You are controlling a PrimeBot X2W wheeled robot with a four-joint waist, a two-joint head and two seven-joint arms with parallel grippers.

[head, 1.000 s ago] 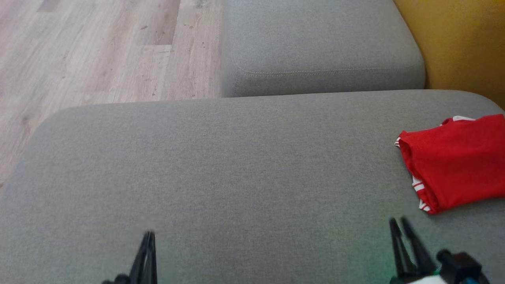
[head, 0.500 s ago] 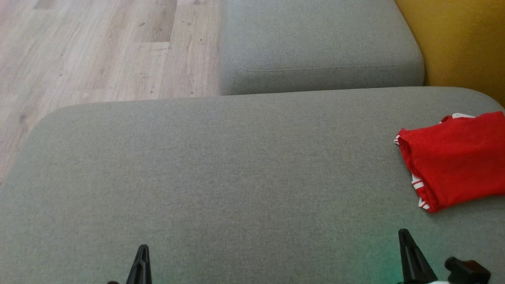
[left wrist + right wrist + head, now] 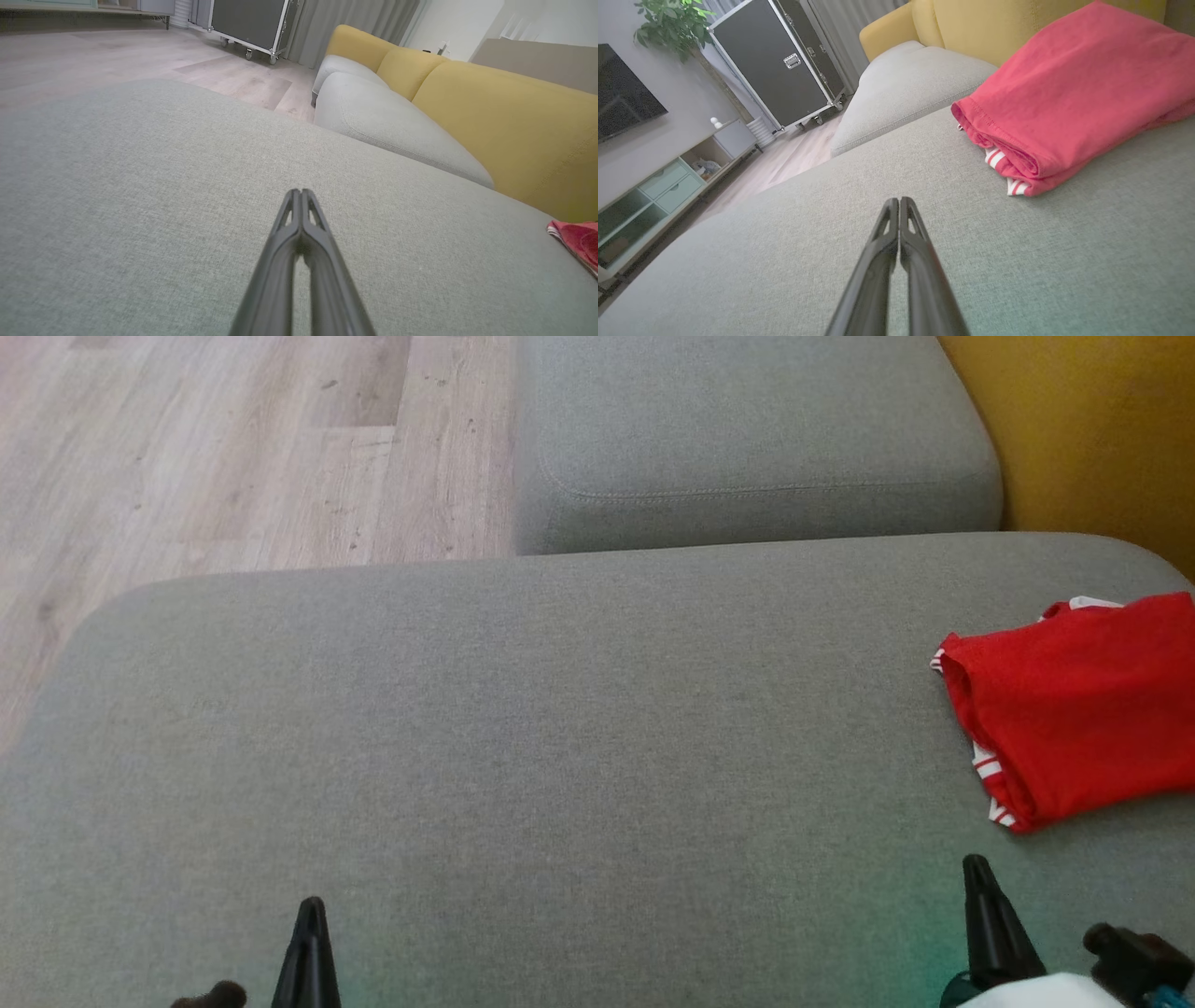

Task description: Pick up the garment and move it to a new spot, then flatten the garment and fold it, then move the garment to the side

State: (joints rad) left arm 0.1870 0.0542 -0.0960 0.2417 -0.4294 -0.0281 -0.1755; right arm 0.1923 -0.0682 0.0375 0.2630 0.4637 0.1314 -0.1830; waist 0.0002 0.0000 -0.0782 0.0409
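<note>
Home living room: sofa [image 3: 490, 121], TV [image 3: 621, 107], potted plant [image 3: 672, 23].

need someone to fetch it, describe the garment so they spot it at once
Find the wide grey sofa seat with the yellow backrest behind it. At the seat's right end in the head view lies the garment, folded into a compact bundle. It is bright red against the grey, with red-and-white striped trim showing at its edge.

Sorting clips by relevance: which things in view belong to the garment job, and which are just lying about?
Job: red garment, folded, on the grey seat cushion; left claw and right claw, both shut, empty.
Lying about: yellow sofa back; black wheeled case; potted plant; wooden floor.
</note>
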